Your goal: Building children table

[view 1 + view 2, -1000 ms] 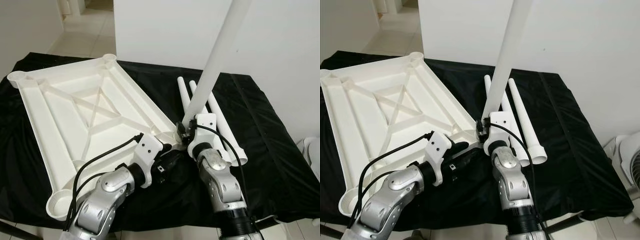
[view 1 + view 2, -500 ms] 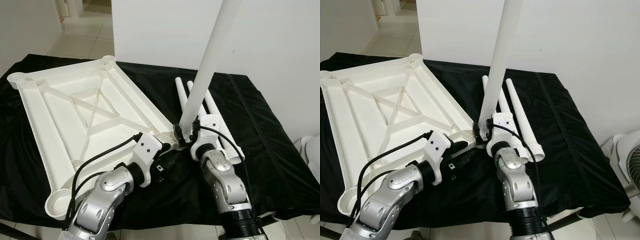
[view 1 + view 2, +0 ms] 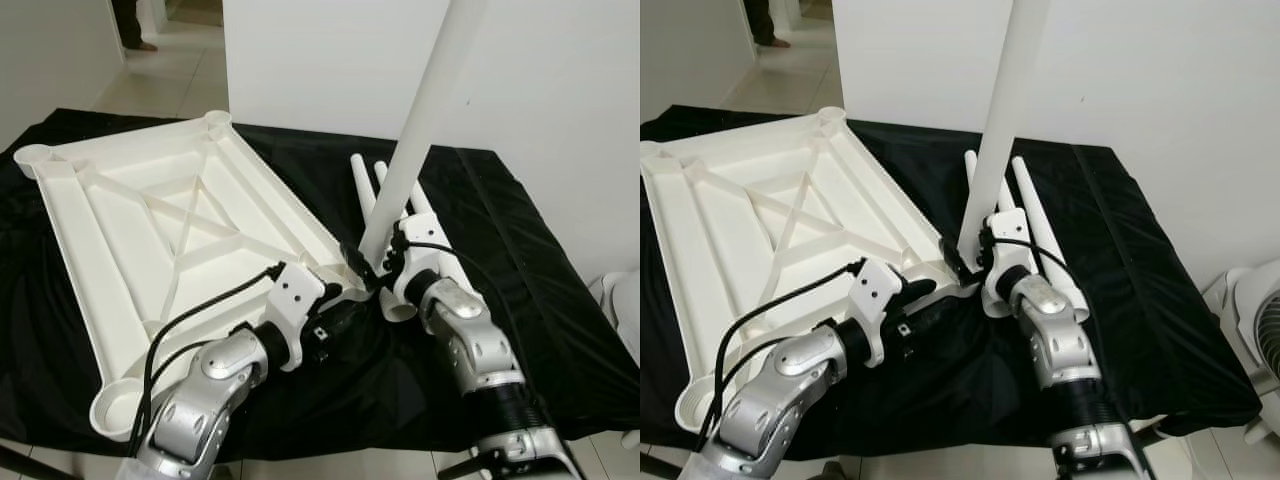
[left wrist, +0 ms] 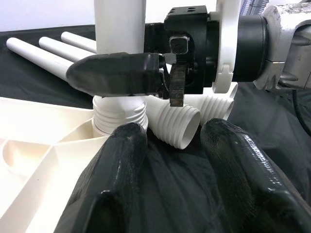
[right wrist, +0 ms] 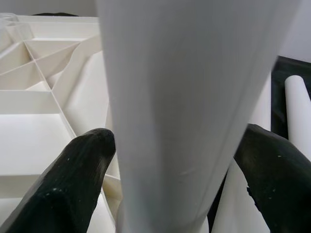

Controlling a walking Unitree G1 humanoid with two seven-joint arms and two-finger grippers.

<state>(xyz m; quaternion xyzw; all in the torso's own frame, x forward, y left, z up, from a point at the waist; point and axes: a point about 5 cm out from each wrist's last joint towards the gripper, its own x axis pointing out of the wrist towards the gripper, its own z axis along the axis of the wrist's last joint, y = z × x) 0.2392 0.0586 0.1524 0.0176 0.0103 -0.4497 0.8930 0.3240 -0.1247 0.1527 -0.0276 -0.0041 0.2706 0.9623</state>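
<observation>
The white tabletop [image 3: 170,250] is laid upside down on the black-draped desk [image 3: 540,300], its ribbed underside and four corner sockets facing up. One white leg [image 3: 415,140] is held nearly upright, leaning slightly, by the right tool [image 3: 372,268], whose two black fingers [image 5: 73,174] are closed around the lower shaft, one on each side. Just below the right tool, the leg's threaded end [image 4: 119,114] is seen entering the corner socket [image 4: 58,141] of the tabletop; several threads are still exposed above the socket rim, so the leg is judged started but not yet screwed home.

The left tool [image 3: 340,310] is set just in front of that same corner, a little above the black cloth, with its fingers [image 4: 112,179] spread apart and nothing between them. It appears placed to steady the tabletop, though contact with the edge cannot be confirmed.

Beyond the right tool, three further legs [image 3: 365,185] are lying side by side on the desk, their threaded ends [image 4: 180,124] pointing towards the tools. The other three corner sockets [image 3: 35,155] are seen unfilled.

The task is therefore judged early: the first of four legs is being seated. Turning it fully in, fitting the three remaining legs, and righting the table are left to be done.
</observation>
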